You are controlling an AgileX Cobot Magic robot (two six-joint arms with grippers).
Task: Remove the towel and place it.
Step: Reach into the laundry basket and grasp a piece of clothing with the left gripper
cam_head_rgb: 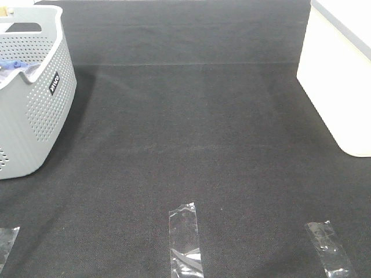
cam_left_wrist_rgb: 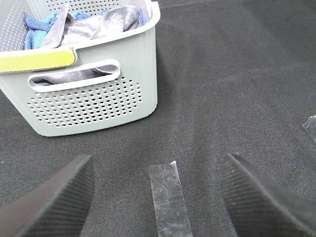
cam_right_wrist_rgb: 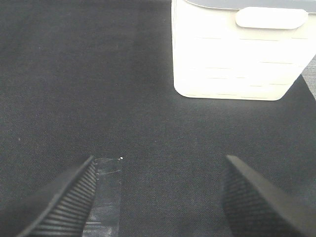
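The slate-grey towel [cam_left_wrist_rgb: 96,23] lies crumpled inside the grey perforated basket [cam_left_wrist_rgb: 98,106], and a fold of it shows through the handle slot. A bright blue cloth [cam_left_wrist_rgb: 37,27] lies beside it in the basket. My left gripper [cam_left_wrist_rgb: 157,160] hovers open over the black mat a short way in front of the basket, with nothing between its fingers. My right gripper [cam_right_wrist_rgb: 160,160] is open and empty too, facing the white bin [cam_right_wrist_rgb: 232,59]. Neither gripper shows in the exterior high view, where the basket [cam_head_rgb: 35,110] stands at the far left.
A white bin [cam_head_rgb: 339,81] stands at the right edge of the black mat [cam_head_rgb: 191,133]. Three clear tape strips lie along the near edge: left [cam_head_rgb: 7,240], middle [cam_head_rgb: 185,240], right [cam_head_rgb: 329,246]. A yellow strip [cam_left_wrist_rgb: 37,60] runs along the basket's near rim.
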